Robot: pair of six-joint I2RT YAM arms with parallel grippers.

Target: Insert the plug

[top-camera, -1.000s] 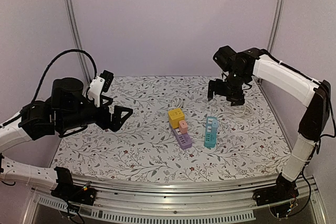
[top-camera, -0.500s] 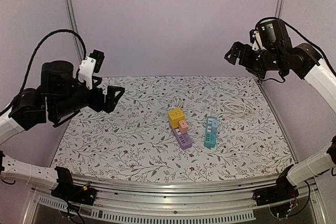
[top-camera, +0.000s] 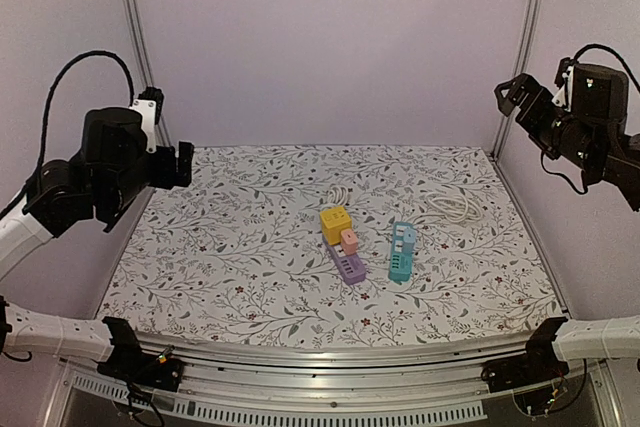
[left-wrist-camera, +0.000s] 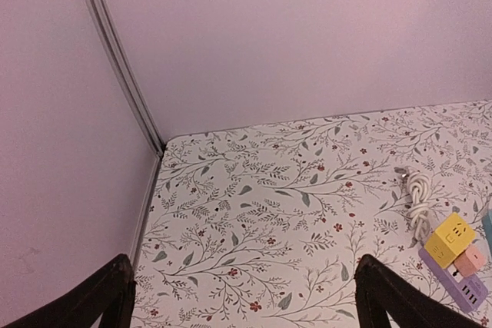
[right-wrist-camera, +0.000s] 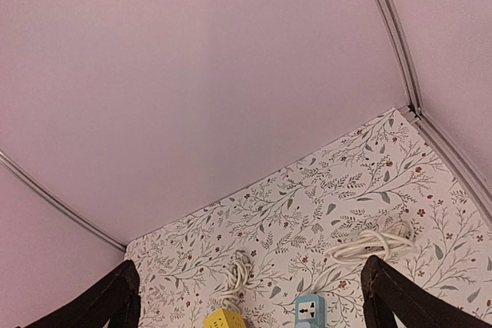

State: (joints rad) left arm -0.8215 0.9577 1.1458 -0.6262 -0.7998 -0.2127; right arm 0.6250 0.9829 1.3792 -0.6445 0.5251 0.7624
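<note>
A yellow cube socket (top-camera: 335, 224), a small pink plug (top-camera: 349, 240) and a purple power strip (top-camera: 349, 267) lie together mid-table, with a teal power strip (top-camera: 402, 250) to their right. A coiled white cable (top-camera: 450, 209) lies at the back right. My left gripper (top-camera: 176, 164) is raised high at the far left, open and empty. My right gripper (top-camera: 520, 97) is raised high at the far right, open and empty. The left wrist view shows the yellow cube (left-wrist-camera: 451, 237) far off at the right edge, beyond the right finger. The right wrist view shows the teal strip (right-wrist-camera: 310, 313) and the cable (right-wrist-camera: 373, 245).
A second white cable bundle (top-camera: 340, 194) lies behind the yellow cube. The floral tablecloth (top-camera: 230, 247) covers the table. Pale walls and metal corner posts (top-camera: 135, 37) enclose the back and sides.
Both arms have lifted and swung outward from the table's middle. The right gripper has gone from above the white cable to high at the far right. The objects have not moved.
</note>
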